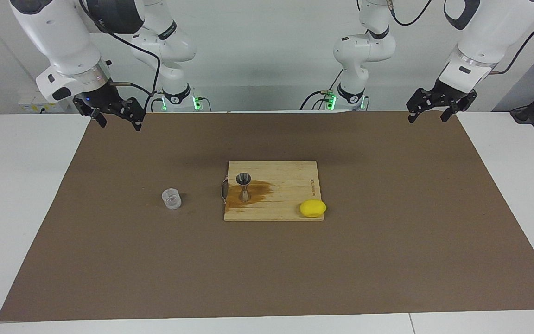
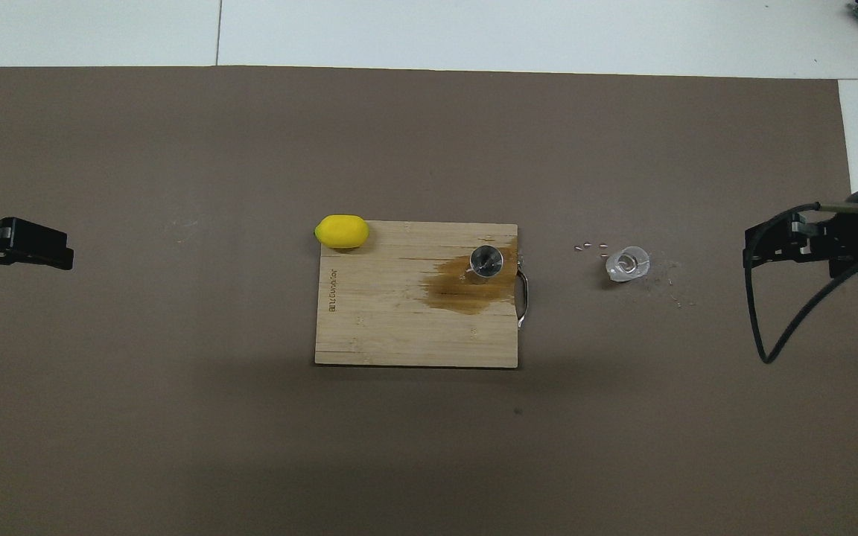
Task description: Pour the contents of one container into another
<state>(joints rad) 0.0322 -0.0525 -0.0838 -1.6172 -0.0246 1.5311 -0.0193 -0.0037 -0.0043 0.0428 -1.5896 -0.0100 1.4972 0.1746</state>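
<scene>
The clear cup (image 1: 171,198) (image 2: 627,264) stands upright on the brown mat, beside the cutting board toward the right arm's end. The steel jigger (image 1: 244,185) (image 2: 486,260) stands upright on the board, on a brown wet stain (image 2: 466,286) near the board's handle. My right gripper (image 1: 119,125) (image 2: 751,249) is open and empty, up in the air over the mat's edge at its own end, well apart from the cup. My left gripper (image 1: 426,119) (image 2: 64,253) is open and empty, waiting high over the mat's edge at its end.
The wooden cutting board (image 1: 285,195) (image 2: 384,327) lies mid-mat, with a metal handle (image 2: 523,298) facing the cup. A yellow lemon (image 1: 313,208) (image 2: 342,231) sits at the board's corner toward the left arm's end. A few small water drops lie beside the cup.
</scene>
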